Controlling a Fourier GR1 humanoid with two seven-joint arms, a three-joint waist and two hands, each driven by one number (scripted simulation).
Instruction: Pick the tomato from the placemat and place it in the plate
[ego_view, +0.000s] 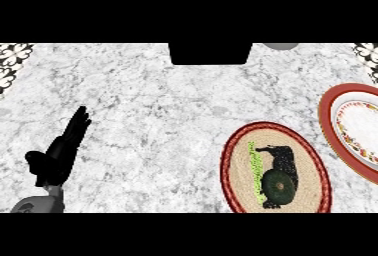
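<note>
**Tomato not yet lifted from the placemat**

The task is at its beginning, as I judge it. The right hand (284, 162) is out of view, and a dark round thing, probably the tomato (280, 186), lies on the mat. No fingers grip it or are above it. The plate (330, 112), just beside the mat at the right edge, holds nothing that I can see. Lifting, carrying and placing are all left.

The left hand (60, 152) rests at the left, fingers straight.

Count: one placemat, one plate, one tomato, one hand.
</note>
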